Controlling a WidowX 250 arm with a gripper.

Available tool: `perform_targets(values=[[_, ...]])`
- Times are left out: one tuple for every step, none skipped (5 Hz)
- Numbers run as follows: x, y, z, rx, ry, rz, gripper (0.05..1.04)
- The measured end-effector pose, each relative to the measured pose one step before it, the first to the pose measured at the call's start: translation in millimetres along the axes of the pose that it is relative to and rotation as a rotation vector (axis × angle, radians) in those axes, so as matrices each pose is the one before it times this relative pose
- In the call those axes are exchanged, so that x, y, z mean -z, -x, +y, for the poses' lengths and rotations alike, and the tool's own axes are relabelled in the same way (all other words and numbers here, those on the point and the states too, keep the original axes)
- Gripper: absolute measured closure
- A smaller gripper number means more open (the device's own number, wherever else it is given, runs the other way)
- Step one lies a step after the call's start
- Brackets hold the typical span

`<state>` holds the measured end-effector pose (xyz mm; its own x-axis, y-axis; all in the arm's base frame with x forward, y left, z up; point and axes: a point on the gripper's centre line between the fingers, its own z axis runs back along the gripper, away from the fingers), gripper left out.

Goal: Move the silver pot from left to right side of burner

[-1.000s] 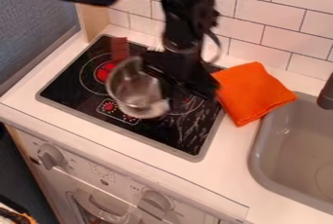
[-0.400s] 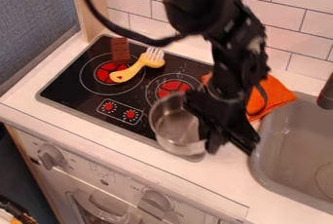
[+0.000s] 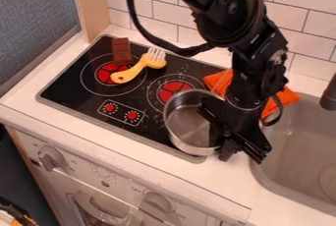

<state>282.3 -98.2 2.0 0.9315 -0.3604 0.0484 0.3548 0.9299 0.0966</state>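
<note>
The gripper [image 3: 241, 147] hangs over the front right corner of the stove, at the counter beside the sink, shut on the right side of the silver pot [image 3: 187, 126]. Upright or nearly so, the pot covers the front right part of the black stove top [image 3: 70, 85], just in front of the right burner [image 3: 176, 90]. The grasped part of the pot is hidden behind the gripper. Whether the pot's base touches the stove cannot be told.
A yellow-handled fork [image 3: 139, 69] and a brown chocolate bar [image 3: 121, 51] lie at the left burner. Behind the arm is an orange cloth [image 3: 281, 97], partly hidden. The grey sink [image 3: 295, 166] is at the right, with a dark faucet [image 3: 329, 95] above it.
The gripper and pot have moved together from over the left and middle of the stove to its front right, uncovering the fork; most recently they shifted slightly right in the view.
</note>
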Motion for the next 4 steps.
perform_targets(values=[[-0.09, 0.07, -1.72, -0.0134, 0.0053, 0.0004, 0.506], [-0.53, 1.27, -0.84, 0.0018, 0.0, 0.0075, 0.207], [-1.42, 0.88, -0.6, 0.0011, -0.001, 0.0043, 0.081], [-9.3, 1.52, 6.68, -0.0273, -0.0023, -0.0091, 0.083]])
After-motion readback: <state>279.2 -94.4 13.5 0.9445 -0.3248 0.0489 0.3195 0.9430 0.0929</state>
